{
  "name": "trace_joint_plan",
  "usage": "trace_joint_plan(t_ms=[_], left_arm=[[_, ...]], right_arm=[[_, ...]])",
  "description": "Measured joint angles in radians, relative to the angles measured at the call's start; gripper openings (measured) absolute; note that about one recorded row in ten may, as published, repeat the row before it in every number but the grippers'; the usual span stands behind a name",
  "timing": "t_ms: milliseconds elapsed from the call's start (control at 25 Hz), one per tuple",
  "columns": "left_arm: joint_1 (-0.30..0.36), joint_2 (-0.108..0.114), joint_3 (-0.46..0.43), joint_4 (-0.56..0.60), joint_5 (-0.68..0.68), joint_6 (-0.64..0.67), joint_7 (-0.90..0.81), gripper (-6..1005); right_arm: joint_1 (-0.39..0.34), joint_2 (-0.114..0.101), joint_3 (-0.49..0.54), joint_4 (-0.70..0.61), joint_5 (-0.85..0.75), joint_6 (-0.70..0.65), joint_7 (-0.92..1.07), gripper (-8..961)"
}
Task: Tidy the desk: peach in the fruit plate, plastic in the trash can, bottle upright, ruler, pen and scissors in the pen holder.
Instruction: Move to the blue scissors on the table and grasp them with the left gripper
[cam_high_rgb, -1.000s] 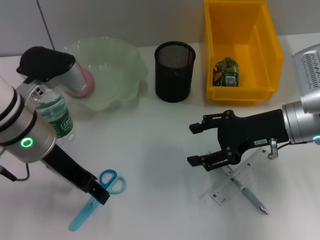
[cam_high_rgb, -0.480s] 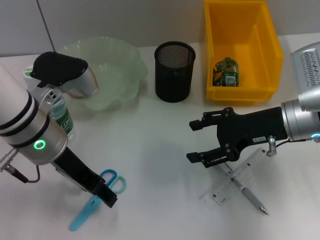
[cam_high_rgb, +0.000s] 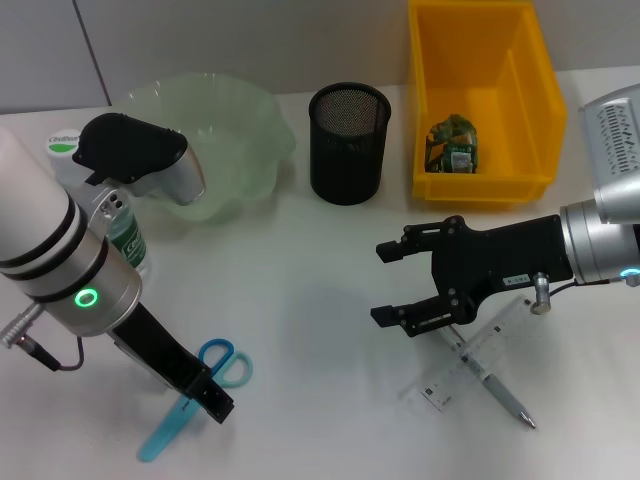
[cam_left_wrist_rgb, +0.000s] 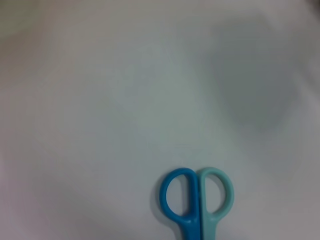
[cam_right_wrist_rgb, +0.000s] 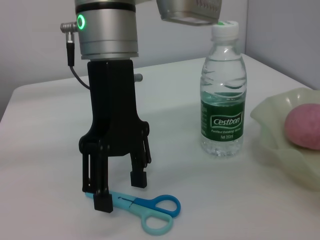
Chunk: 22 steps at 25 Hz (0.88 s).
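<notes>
- The left gripper reaches down over the blue and teal plastic scissors on the white surface. Its fingers are spread apart, one tip beside the blades, the other just beside the blue handle loop; nothing is grasped.
- The right gripper hovers open and empty above the surface, beside the clear plastic ruler and the grey pen, which lie crossed.
- The clear plastic water bottle with a green label stands upright near the pale green wavy fruit plate.
- The pink peach sits in that plate.
- The black mesh pen holder stands between the fruit plate and the yellow plastic bin.
- A crumpled green plastic wrapper lies in the bin.
</notes>
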Motion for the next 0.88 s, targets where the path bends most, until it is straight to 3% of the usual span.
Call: trace_joint_plan(t_ms=[480, 800, 880], left_arm=[[-0.006, 0.0, 0.022, 0.0, 0.012, -0.01, 0.009, 796], [-0.036, 0.0, 0.047, -0.017, 0.036, -0.002, -0.005, 549], [-0.051, 0.0, 0.052, -0.03, 0.045, 0.008, -0.014, 549]], right_arm=[[-0.001, 0.002, 0.0, 0.0, 0.0, -0.001, 0.001, 814], [-0.002, 0.0, 0.0, -0.004, 0.0, -0.002, 0.001, 814], [-0.001, 0.0, 0.0, -0.005, 0.0, -0.002, 0.001, 814]])
